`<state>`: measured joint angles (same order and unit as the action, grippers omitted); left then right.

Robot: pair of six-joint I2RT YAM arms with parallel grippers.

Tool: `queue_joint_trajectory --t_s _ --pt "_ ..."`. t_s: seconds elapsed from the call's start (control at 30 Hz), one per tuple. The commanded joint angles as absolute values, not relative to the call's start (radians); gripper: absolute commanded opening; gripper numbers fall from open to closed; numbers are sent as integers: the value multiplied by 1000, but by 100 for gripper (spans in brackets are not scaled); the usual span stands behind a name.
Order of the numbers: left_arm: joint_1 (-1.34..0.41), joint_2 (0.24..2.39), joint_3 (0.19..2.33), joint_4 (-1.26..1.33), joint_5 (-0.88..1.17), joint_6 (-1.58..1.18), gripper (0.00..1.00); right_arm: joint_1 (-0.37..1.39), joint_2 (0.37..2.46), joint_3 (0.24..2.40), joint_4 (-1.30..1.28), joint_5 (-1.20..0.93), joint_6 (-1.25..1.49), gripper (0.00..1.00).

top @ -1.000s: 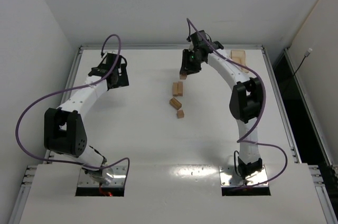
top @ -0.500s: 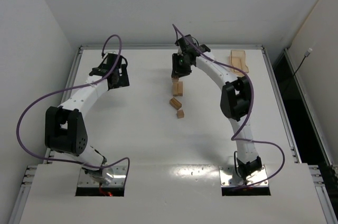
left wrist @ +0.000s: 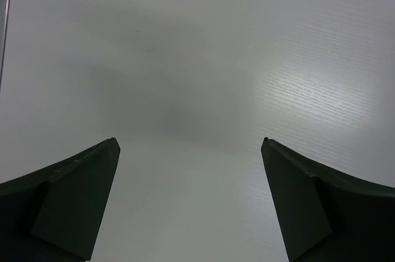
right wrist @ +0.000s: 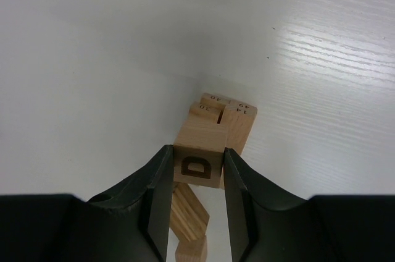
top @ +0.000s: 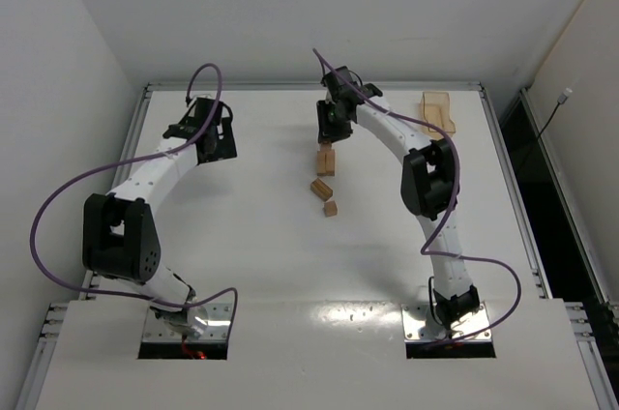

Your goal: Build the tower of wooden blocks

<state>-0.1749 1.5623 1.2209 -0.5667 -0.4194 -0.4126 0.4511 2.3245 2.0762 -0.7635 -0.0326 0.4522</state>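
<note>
Presently noting right fingers [right wrist: 157, 185] clamped on a stamped block [right wrist: 197, 166], pads on its two side faces, end face with a dark letter mark toward the wrist camera. Holding it directly over the wood block tower [right wrist: 217, 123], a short start of a stack on the white table [right wrist: 92, 58], mid-table toward the far edge; cannot tell whether touching. Counted two loose blocks [top: 320, 188] lying near the stack on its near side, apart from it. Spotted pale tray [top: 437, 108] well off at the far right corner. Found left fingers [left wrist: 74, 200] spread wide over the table, gripping nothing. Judging the pieces light, stiff, smooth-faced and easily nudged; judging the stack narrow enough to topple from a sideways bump. Best to pinch each block across its parallel long faces, near the middle, and release straight upward without drag.
</note>
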Motion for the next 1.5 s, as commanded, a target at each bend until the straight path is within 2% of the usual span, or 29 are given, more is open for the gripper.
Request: queue_joint_trajectory --t_s 0.0,1.4,1.47 --pt "-160 1566 1227 -545 -414 -426 100 451 2338 2109 -742 -18 449 0" --pt "-160 1603 1238 -545 -387 -436 100 451 2356 2028 -742 -57 459 0" --pt "-160 1603 1238 -545 -387 -436 100 451 2356 2028 -742 -57 459 3"
